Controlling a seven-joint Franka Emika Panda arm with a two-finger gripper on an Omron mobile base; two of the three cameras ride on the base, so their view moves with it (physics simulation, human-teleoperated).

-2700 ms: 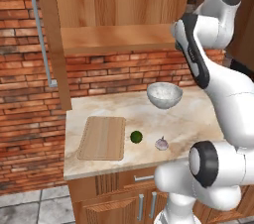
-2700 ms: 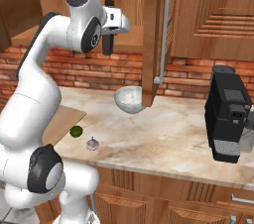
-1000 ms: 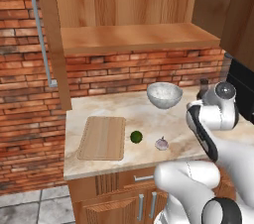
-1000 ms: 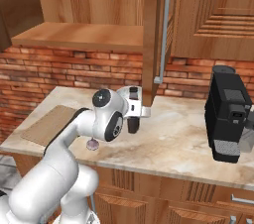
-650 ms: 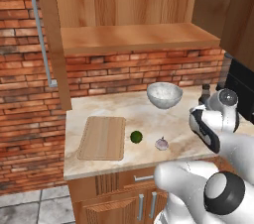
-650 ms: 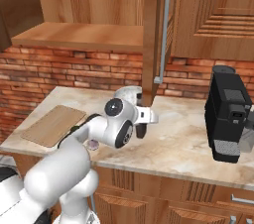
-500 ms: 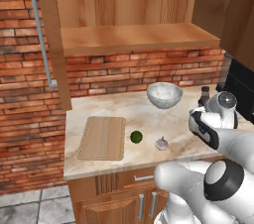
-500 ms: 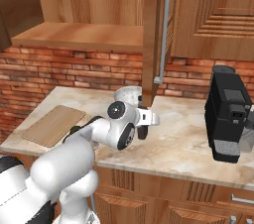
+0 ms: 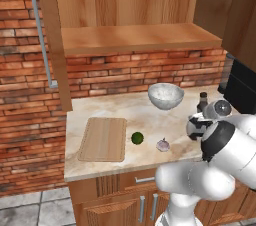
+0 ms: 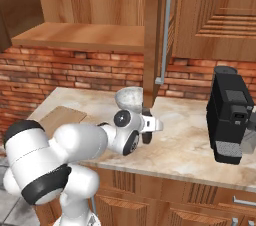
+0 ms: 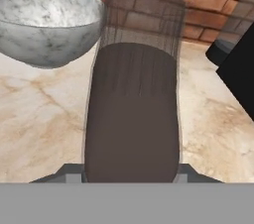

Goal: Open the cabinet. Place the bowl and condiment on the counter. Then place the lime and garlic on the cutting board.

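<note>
The cabinet (image 9: 50, 45) stands open, its shelf bare. The white bowl (image 9: 166, 95) sits on the counter (image 9: 125, 112). Just right of it, my gripper (image 9: 200, 118) is shut on the dark condiment (image 9: 202, 101), which is upright and low at the counter; whether it touches I cannot tell. In the hand view the condiment (image 11: 131, 119) rises between my fingers, with the bowl (image 11: 44, 20) at upper left. The lime (image 9: 137, 137) and the garlic (image 9: 163, 145) lie on the counter right of the cutting board (image 9: 104, 138). From the right base view, my hand (image 10: 146, 126) is in front of the bowl (image 10: 129, 98).
A black coffee machine (image 10: 232, 115) stands on the counter to the right of my hand. The open right cabinet door (image 10: 152, 35) with its bar handle hangs above the bowl. A brick wall (image 9: 140, 72) backs the counter.
The arm has come down from the cabinet shelf to the counter with the condiment in the gripper. Over the last second it has shifted a little, staying to the right of the bowl.
</note>
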